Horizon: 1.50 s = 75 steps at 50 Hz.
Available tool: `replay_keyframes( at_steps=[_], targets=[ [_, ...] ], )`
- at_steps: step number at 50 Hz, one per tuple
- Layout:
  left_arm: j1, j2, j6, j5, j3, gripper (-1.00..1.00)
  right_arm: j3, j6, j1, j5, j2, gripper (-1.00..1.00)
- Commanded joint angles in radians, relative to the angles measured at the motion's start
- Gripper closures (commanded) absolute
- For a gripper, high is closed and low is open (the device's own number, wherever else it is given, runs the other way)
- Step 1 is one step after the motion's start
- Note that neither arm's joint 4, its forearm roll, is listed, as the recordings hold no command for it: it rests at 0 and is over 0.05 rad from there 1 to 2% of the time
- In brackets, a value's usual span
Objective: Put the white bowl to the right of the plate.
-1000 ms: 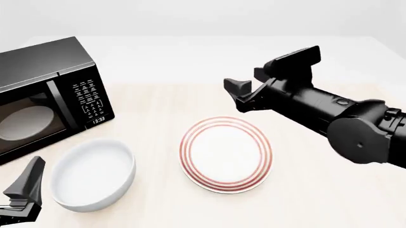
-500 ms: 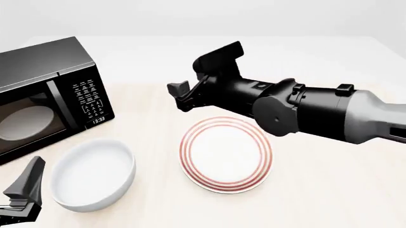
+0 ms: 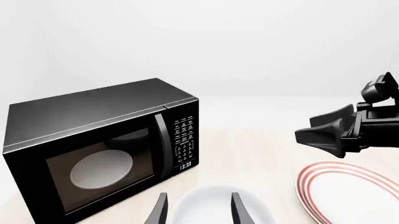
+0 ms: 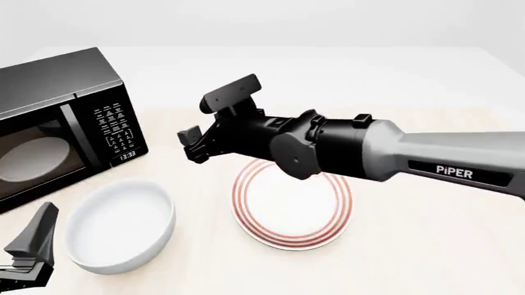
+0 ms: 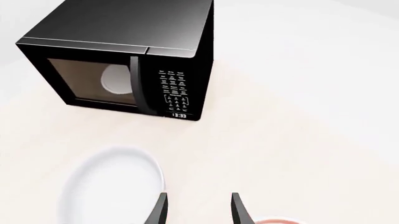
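Note:
The white bowl (image 4: 122,224) sits on the table at the front left, left of the plate (image 4: 291,209), a flat white disc with red rings. My right gripper (image 4: 193,144) is open and empty. It hangs above the table beyond the gap between bowl and plate, with its arm crossing over the plate's far rim. In the right wrist view the bowl (image 5: 109,186) lies just beside the open fingers (image 5: 160,210). My left gripper (image 4: 29,258) rests low at the front left corner, open, with the bowl (image 3: 212,203) just ahead of it.
A black microwave (image 4: 58,123) with a pale oval disc inside stands at the back left, close behind the bowl. The table's right side past the plate shows a bare white surface beneath the right arm (image 4: 426,163).
My right arm has swept leftward across the table, from right of the plate to over its far left side, nearer the bowl. The left gripper, bowl and plate have not moved.

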Motion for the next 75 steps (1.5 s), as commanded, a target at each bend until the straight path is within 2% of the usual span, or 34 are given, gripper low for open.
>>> replay_keyframes(
  at_steps=[1, 14, 16, 34, 48, 52, 54, 57, 67, 75],
  targets=[
    [0.0, 0.0, 0.0, 0.0, 0.0, -1.0, -0.05, 0.015, 0.031, 0.023, 0.068, -1.0],
    [0.0, 0.0, 0.0, 0.0, 0.0, -1.0, -0.078, 0.043, 0.062, 0.023, 0.132, -1.0],
    [0.0, 0.0, 0.0, 0.0, 0.0, -1.0, -0.084, 0.074, 0.076, 0.02, 0.156, -1.0],
    [0.0, 0.0, 0.0, 0.0, 0.0, -1.0, -0.149, 0.093, 0.104, 0.053, 0.258, -1.0],
    [0.0, 0.0, 0.0, 0.0, 0.0, -1.0, -0.162, 0.109, 0.085, 0.07, 0.296, -1.0],
    [0.0, 0.0, 0.0, 0.0, 0.0, -1.0, -0.169, 0.136, 0.093, 0.079, 0.307, -1.0],
    [0.0, 0.0, 0.0, 0.0, 0.0, -1.0, -0.164, 0.177, 0.1, 0.079, 0.307, -1.0],
    [0.0, 0.0, 0.0, 0.0, 0.0, -1.0, -0.163, 0.199, 0.11, 0.083, 0.312, -1.0],
    [0.0, 0.0, 0.0, 0.0, 0.0, -1.0, -0.173, 0.19, 0.115, 0.098, 0.338, -1.0],
    [0.0, 0.0, 0.0, 0.0, 0.0, -1.0, -0.177, 0.203, 0.121, 0.099, 0.351, -1.0]
  ],
)
